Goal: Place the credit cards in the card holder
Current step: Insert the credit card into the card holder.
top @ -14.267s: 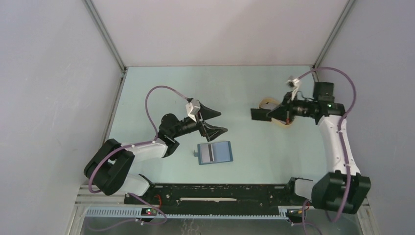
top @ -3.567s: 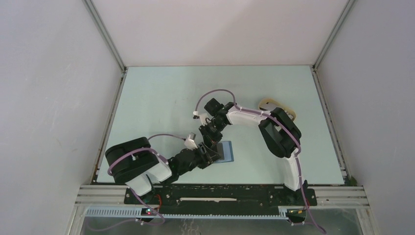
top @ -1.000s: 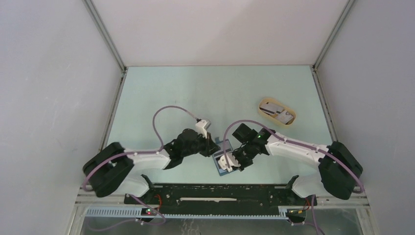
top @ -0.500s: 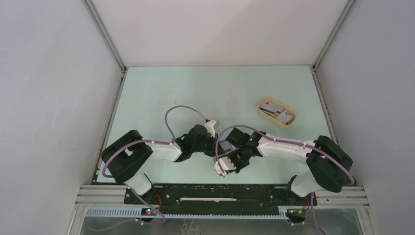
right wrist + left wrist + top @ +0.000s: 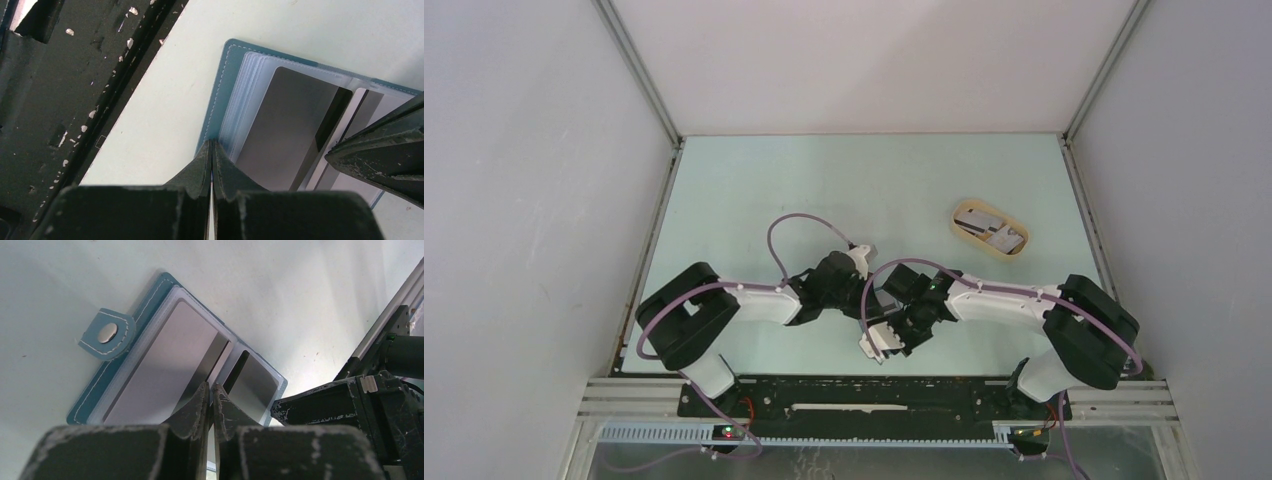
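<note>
**Both tools closed at the open card holder, near edge of table**

Left tool [image 5: 210, 388]: fingers drawn in to a thin slit, tips down on the middle of the open card holder [image 5: 92, 395]. Cannot tell whether a clear sleeve is caught between them.

Right tool [image 5: 212, 145]: clenched, tips meeting right at the line where the blue cover ends and the stack of clear sleeves begins. Whether a sleeve edge is pinched, cannot tell.

Card holder lies flat and open on the table [image 5: 824, 190], directly under both tools. Its snap tab [image 5: 106, 334] sticks out ahead and to the left of the left tool.

A striped card [image 5: 165, 365] sits in a sleeve just left of the left tool's tips. A second card [image 5: 252, 385] sits in the sleeve just right of them.

Black base rail [image 5: 75, 75] runs to the left of the right tool.

In the top view, more credit cards [image 5: 989, 228] lie in the beige tray [image 5: 955, 225], well apart from both tools, beyond the right one.
</note>
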`<state>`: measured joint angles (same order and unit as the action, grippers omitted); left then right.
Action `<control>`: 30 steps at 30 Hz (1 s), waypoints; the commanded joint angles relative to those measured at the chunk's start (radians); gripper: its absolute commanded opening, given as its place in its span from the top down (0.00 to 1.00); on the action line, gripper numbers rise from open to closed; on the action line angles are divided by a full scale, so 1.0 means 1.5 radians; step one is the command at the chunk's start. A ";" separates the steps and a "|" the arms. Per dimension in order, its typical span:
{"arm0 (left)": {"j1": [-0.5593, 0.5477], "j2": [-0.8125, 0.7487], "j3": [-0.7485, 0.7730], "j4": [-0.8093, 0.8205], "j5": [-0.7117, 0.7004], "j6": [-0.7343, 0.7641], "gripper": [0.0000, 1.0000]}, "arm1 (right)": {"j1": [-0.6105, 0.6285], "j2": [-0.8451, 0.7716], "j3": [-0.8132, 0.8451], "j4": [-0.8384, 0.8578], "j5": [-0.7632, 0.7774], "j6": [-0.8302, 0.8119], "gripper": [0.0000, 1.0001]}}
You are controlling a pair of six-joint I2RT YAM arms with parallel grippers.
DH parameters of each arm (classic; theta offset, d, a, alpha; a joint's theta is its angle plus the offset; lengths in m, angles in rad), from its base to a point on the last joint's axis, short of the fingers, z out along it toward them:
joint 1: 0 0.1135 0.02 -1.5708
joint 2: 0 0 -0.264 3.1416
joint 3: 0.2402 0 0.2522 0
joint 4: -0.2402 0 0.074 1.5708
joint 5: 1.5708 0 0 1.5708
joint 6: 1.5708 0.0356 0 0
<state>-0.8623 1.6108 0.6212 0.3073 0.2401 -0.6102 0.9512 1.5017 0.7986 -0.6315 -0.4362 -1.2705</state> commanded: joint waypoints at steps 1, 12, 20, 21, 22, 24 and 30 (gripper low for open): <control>-0.006 0.009 0.031 -0.028 0.014 0.013 0.89 | 0.004 0.006 0.002 0.010 0.018 0.010 0.95; -0.010 -0.005 0.029 -0.039 0.039 0.012 0.89 | -0.030 -0.009 0.004 0.023 0.043 0.025 0.95; -0.010 0.020 0.045 -0.002 0.073 -0.010 0.88 | -0.066 -0.024 0.007 0.040 0.078 0.039 0.95; -0.010 0.029 0.052 0.006 0.077 -0.014 0.88 | -0.072 -0.026 0.007 0.043 0.084 0.042 0.95; -0.010 0.040 0.060 0.011 0.081 -0.018 0.88 | -0.079 -0.028 0.007 0.047 0.093 0.045 0.95; -0.009 0.064 0.075 0.027 0.093 -0.030 0.88 | -0.093 -0.033 0.007 0.056 0.112 0.052 0.95; -0.001 0.111 0.106 0.091 0.115 -0.073 0.86 | -0.153 -0.067 0.007 0.050 0.110 0.061 0.90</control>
<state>-0.8604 1.7523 0.7269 0.3405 0.3470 -0.6605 0.7662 1.4658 0.7982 -0.6186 -0.2714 -1.1877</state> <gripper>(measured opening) 0.128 0.078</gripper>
